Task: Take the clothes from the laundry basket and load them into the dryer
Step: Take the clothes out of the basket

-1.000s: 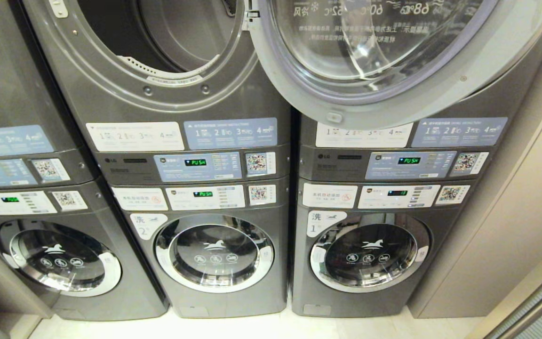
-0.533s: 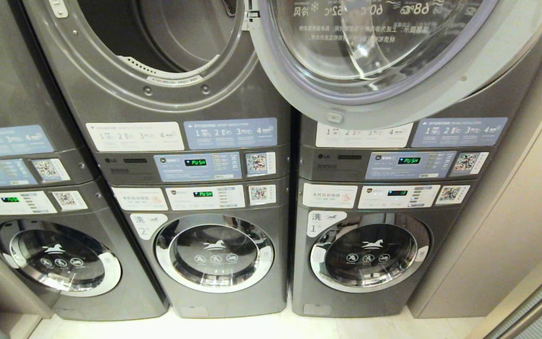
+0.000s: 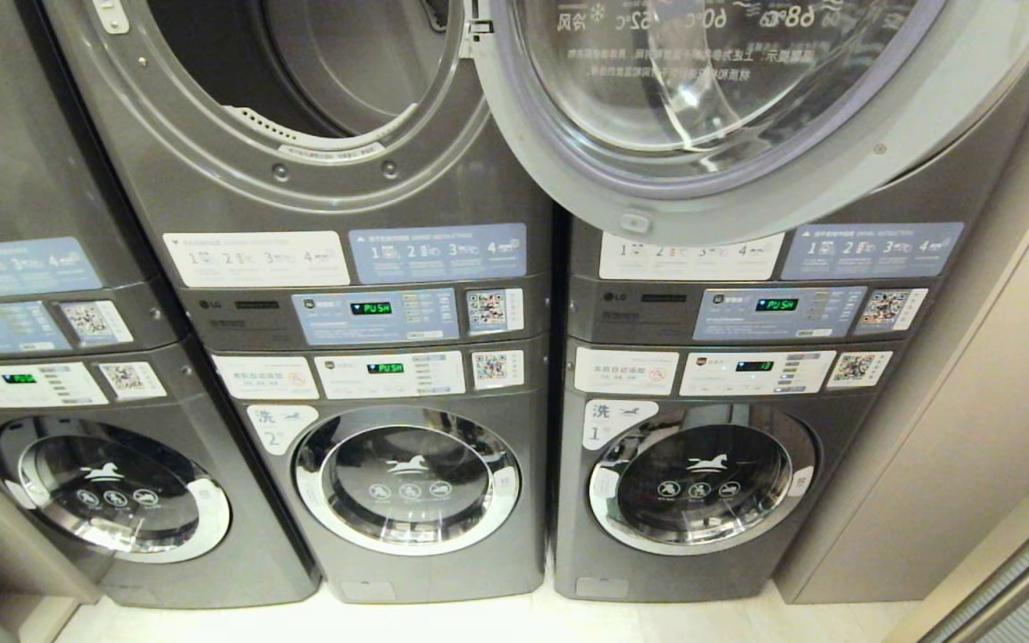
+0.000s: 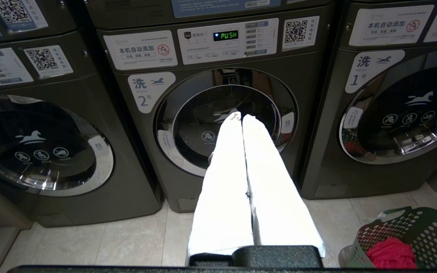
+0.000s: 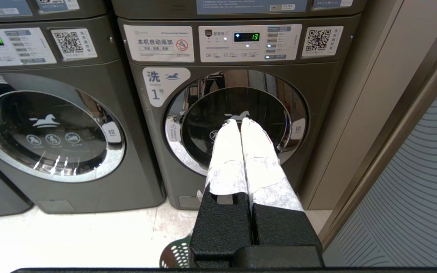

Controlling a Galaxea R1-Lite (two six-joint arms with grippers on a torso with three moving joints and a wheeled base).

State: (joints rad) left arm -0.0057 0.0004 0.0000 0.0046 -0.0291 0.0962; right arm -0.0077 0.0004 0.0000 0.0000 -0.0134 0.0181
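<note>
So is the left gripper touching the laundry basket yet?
Apart. The left wrist view shows the left gripper with shut fingers held out toward a washer door, bare floor between it and the laundry basket.

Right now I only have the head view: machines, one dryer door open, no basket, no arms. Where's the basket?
Observer: Left wrist view has it: green basket on the floor near washer 1.
Operator: Loaded?
Observer: Yes, red clothes inside.
Operator: Fingers?
Observer: Shut and empty on both: left gripper faces washer 2, right gripper faces washer 1.
</note>
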